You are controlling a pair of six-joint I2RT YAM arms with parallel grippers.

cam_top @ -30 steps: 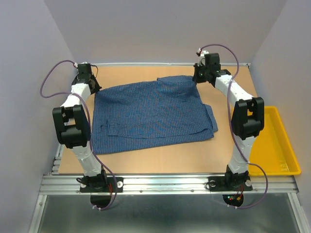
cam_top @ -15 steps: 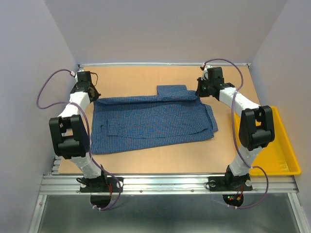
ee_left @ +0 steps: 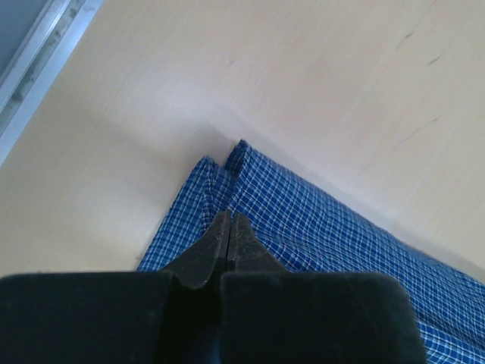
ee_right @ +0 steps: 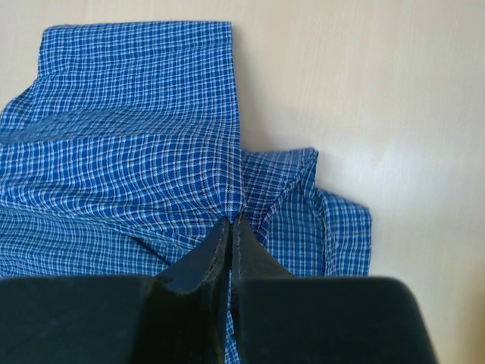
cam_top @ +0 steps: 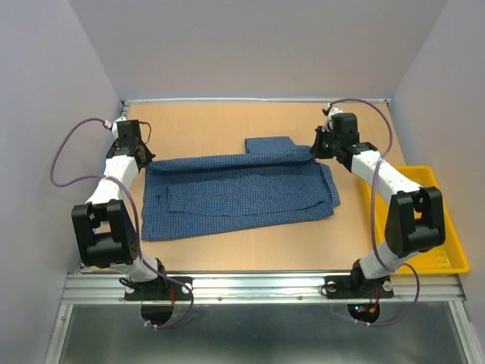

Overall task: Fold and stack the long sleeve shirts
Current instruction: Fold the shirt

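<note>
One blue checked long sleeve shirt [cam_top: 235, 199] lies across the middle of the wooden table [cam_top: 227, 121], its far edge turned over toward the near side as a long fold. My left gripper [cam_top: 145, 160] sits at the fold's left end, shut on a pinch of the shirt [ee_left: 318, 227]; in the left wrist view the left gripper [ee_left: 229, 221] has its tips pressed together over the fabric corner. My right gripper [cam_top: 313, 151] is at the fold's right end. In the right wrist view the right gripper [ee_right: 236, 222] is shut on puckered cloth of the shirt [ee_right: 136, 136]. A small flap [cam_top: 269, 143] sticks out behind the fold.
A yellow tray [cam_top: 438, 227] sits off the table's right edge, beside the right arm's elbow. Grey walls close in the back and both sides. A metal rail [cam_top: 258, 288] runs along the near edge, with both arm bases on it.
Both grippers have moved toward the near side, drawing the shirt's far edge forward over the body. The raised cloth is still held up off the table.
</note>
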